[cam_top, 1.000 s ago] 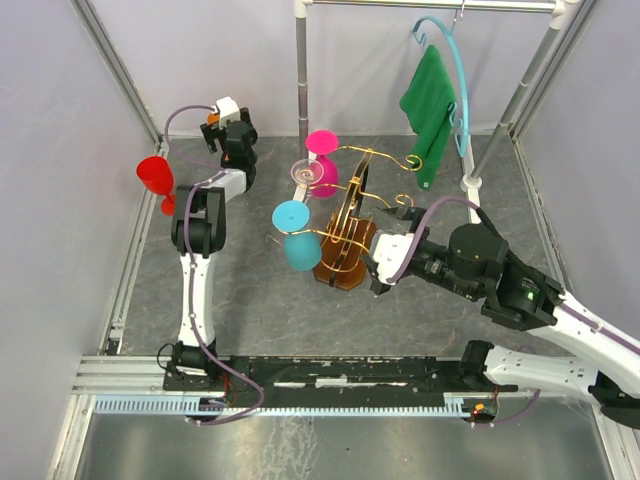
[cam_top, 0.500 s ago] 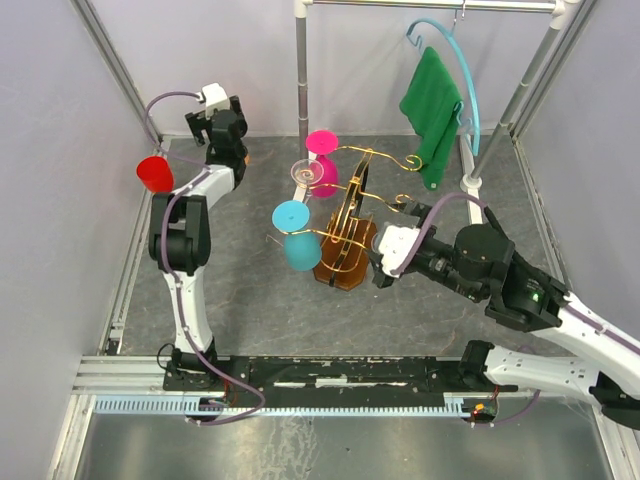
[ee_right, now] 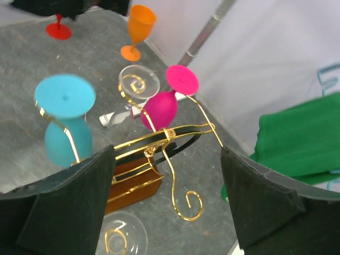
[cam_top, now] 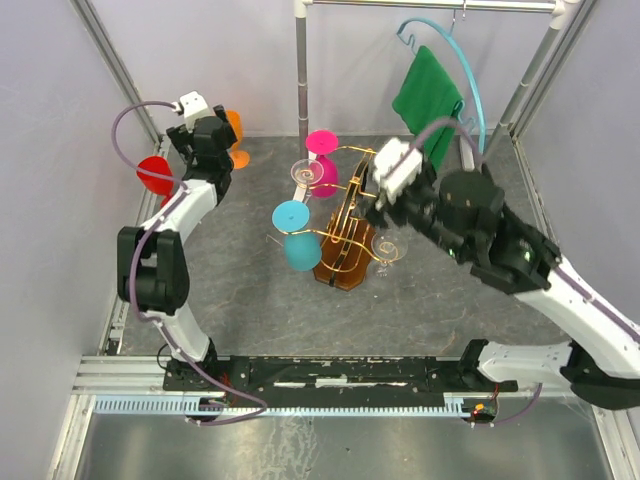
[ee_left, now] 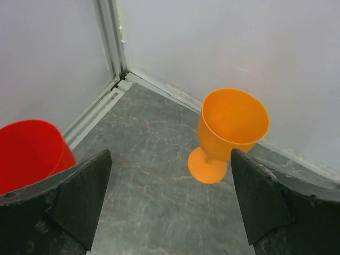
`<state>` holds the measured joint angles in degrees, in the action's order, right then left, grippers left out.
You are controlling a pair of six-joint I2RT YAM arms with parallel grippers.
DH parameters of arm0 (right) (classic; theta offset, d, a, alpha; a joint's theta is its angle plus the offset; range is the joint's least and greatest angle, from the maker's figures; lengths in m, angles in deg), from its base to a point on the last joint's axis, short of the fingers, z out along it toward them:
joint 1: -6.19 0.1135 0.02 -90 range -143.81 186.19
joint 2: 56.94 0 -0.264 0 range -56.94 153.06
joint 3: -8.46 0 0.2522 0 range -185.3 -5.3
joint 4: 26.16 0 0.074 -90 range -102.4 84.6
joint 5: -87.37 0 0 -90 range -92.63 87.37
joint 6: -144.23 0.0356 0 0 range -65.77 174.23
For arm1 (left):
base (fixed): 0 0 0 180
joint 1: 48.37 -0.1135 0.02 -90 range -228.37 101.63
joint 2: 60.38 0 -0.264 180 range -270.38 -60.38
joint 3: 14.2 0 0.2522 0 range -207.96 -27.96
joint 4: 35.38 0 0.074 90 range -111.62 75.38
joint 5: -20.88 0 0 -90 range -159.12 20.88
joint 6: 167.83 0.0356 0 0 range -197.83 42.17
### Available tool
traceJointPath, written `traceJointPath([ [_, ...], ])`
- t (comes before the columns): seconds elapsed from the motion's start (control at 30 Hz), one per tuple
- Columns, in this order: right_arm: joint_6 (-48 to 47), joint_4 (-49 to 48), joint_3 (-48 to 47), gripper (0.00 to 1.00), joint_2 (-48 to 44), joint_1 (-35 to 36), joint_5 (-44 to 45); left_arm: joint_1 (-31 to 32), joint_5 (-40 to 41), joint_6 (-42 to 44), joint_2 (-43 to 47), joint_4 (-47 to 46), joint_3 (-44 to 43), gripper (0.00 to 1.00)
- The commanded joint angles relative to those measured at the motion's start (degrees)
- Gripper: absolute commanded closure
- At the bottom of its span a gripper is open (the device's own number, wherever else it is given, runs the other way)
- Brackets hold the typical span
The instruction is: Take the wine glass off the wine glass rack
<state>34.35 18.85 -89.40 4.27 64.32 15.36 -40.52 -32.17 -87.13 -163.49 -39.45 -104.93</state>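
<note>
Wine glass [cam_top: 302, 252], teal, hangs inverted, stem upright.

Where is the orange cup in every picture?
Top external: the orange wine glass is at the upper left, near the back wall.
Left wrist: it stands upright, right of centre.
Right wrist: top edge, left of centre.
Shared landmark: the red wine glass, to its left in every view.

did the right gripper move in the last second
Yes. The right gripper went from beside the wooden base of the wine glass rack toward the back wall, now over its gold arms.
</note>
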Motion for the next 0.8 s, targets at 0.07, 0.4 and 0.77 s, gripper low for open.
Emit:
traceJointPath([
  [0.07, 26.46, 14.32, -25.06, 0.33, 17.8, -17.87, -10.57, 0.51, -0.97, -12.72, 13.77, 13.6, 1.46, 0.01],
  [0.4, 50.11, 19.76, -51.33, 0.54, 45.46, -31.65, -39.9, 0.66, -14.38, -25.8, 30.92, 32.27, 5.71, 0.09],
  [0.77, 51.92, 19.83, -55.76, 0.46, 55.36, -31.89, -38.4, 0.73, -22.65, -28.42, 41.14, 35.39, 9.76, 0.11],
])
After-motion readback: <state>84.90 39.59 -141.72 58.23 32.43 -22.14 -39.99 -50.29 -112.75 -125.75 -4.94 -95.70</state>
